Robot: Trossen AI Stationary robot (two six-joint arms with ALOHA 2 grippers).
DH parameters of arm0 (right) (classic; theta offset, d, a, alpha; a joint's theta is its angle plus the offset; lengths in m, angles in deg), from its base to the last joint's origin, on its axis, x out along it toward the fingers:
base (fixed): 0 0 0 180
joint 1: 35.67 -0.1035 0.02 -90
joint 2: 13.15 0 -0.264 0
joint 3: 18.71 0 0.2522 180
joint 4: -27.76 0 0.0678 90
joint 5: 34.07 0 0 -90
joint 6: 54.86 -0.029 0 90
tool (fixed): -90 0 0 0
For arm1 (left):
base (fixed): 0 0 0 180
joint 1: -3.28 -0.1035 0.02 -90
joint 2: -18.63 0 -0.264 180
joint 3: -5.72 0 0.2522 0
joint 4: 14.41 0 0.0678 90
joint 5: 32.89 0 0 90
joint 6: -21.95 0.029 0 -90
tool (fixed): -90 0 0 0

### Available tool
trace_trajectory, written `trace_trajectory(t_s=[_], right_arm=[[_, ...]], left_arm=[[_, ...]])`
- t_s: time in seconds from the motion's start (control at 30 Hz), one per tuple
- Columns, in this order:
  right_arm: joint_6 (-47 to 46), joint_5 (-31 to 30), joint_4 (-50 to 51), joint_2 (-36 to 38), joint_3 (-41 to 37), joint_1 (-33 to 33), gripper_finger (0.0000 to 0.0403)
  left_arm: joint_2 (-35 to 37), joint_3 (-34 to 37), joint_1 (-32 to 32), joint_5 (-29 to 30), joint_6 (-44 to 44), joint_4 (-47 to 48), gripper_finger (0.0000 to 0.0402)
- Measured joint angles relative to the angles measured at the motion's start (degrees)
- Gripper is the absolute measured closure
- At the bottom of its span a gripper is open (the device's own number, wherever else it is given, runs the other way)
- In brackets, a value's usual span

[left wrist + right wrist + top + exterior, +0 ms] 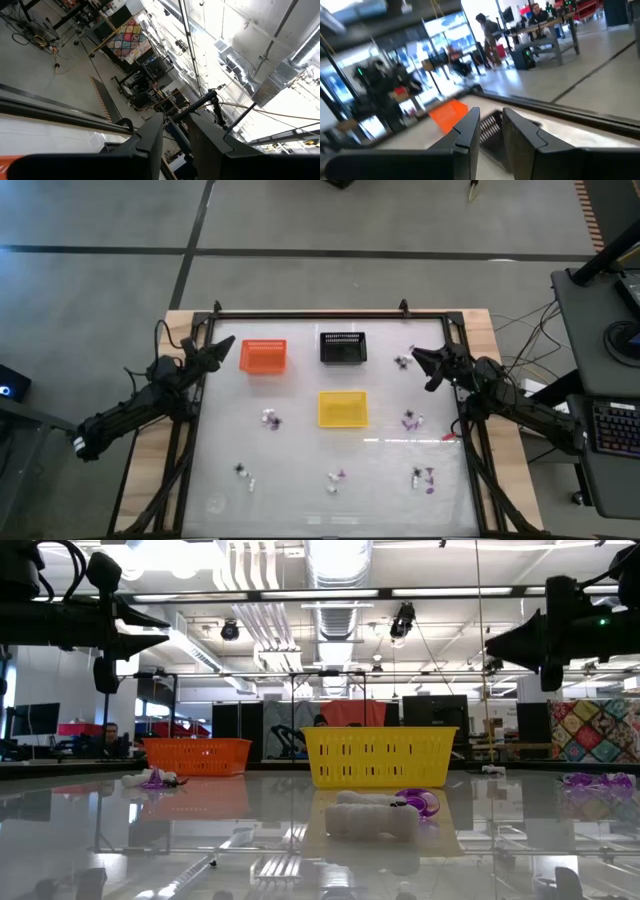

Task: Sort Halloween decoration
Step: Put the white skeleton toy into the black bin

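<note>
So the decorations (335,478) are scattered all over the table (300,450) in little clumps, black spidery bits mixed with purple and white ones. Way too tiny to say which way any single piece points or where its long axis runs from overhead. In the low view one white piece (372,818) nearest the camera lies flat with its long side running across the picture, with a purple ring (418,802) touching it just behind.

Near edge first: a clump toward the near left corner (243,473), one around the middle of the near edge, and a purple-heavy one toward the near right corner (425,478). Further in there's a clump left of center (270,419) and one by the right edge (411,420). Last clump (403,361) sits up near the far right corner.

Baskets: the yellow basket (342,408) sits mid-table and looks empty from above. Past it, along the far edge, the orange basket (264,356) and the black basket (343,347) stand side by side; nothing visible in the orange one, can't tell for the dark one.

Left gripper (226,342) hangs over the far left corner, just beside the orange basket, well apart from any piece. Right gripper (421,356) hovers near the far right corner, right beside that last clump but up off the table. Both have fingers parted a bit with nothing between them.
</note>
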Motion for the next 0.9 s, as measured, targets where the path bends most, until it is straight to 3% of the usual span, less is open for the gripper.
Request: trace_trajectory(t_s=[0.33, 0.53, 0.9], right_arm=[[-1.7, -3.1, -1.9, -0.4, 0.0, 0.0, 0.0329], [-1.9, -1.7, -1.7, -1.2, 0.0, 0.0, 0.0298], [-17.7, -1.6, -2.0, -5.4, 0.0, 0.0, 0.0231]], left_arm=[[-0.8, 0.0, 0.0, -0.1, 1.4, 0.0, 0.0327], [-2.4, 0.0, 0.0, -2.4, 2.4, 0.0, 0.0325], [-5.9, 0.0, 0.0, -12.2, 10.2, 0.0, 0.0272]])
